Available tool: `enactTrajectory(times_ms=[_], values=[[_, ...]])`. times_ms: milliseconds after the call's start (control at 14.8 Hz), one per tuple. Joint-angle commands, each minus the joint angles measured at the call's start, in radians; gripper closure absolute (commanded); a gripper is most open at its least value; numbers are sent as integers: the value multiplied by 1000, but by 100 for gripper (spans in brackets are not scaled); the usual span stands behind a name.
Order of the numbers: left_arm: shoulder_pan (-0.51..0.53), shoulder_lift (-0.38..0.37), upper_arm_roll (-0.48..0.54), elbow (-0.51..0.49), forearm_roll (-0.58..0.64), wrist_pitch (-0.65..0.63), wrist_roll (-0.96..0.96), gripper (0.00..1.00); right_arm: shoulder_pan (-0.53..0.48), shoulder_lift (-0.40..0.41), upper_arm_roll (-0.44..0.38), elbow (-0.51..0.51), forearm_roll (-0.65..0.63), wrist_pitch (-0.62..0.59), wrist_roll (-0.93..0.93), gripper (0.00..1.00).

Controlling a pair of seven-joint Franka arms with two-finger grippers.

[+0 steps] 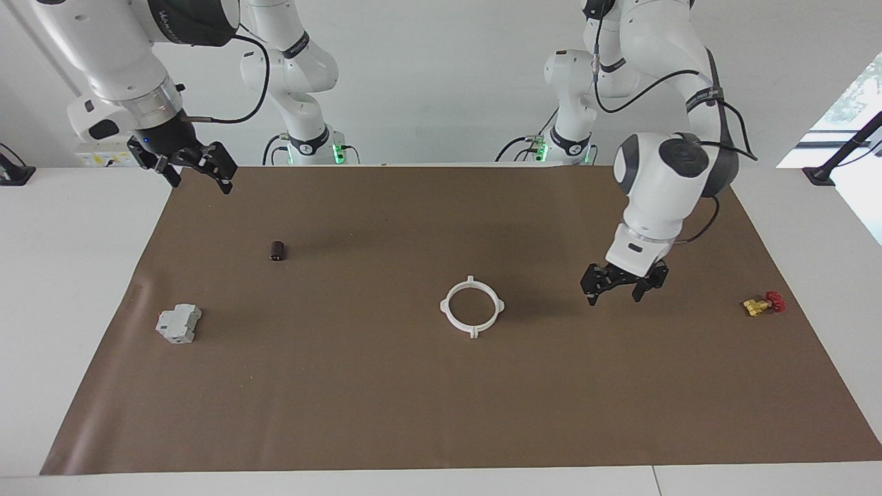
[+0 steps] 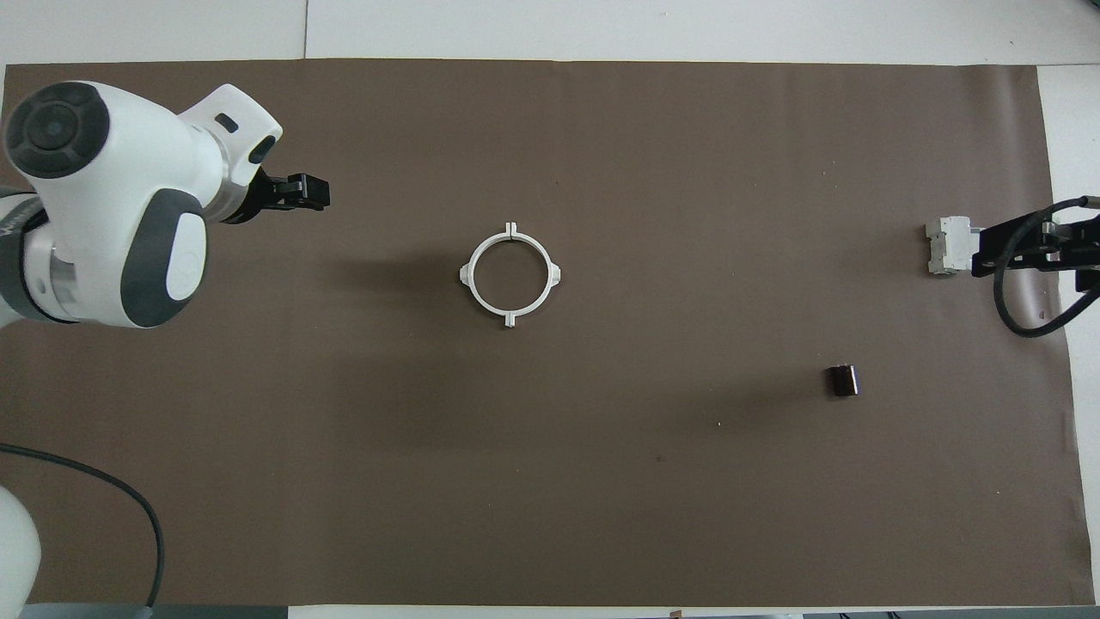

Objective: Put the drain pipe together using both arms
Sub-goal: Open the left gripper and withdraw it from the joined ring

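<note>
Drain pipe (image 1: 472,306) lies mid-mat as one closed ring, four tabs out, both arcs joined; nothing touches it; judged assembled, hence left free. Left gripper (image 1: 623,284) hangs over bare brown mat (image 1: 427,413) between ring and small red-and-yellow valve (image 1: 763,303); fingers spread, grasping nothing; wrist tilted downward. Right gripper (image 1: 191,164) raised over mat corner at right arm's end, fingers apart, empty; that arm waits. Grey block (image 1: 178,324) and dark cylinder (image 1: 277,251) lie well apart from ring.

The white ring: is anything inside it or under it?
Inside the white ring only bare brown mat shows. It lies flat on that mat, alone. The strip directly beneath its rim is covered, so unseen.
</note>
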Motion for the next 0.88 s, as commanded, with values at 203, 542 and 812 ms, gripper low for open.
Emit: enactTrajectory(times_ms=[203, 542, 812], values=[[121, -66, 4, 96, -34, -212, 132, 0, -32, -22, 5, -22, 15, -4, -15, 0], [204, -134, 5, 133, -28, -345, 155, 0, -32, -22, 7, -22, 15, -5, -13, 0], [241, -126, 5, 234, -22, -456, 184, 0, -30, -22, 7, -22, 15, -5, -15, 0]])
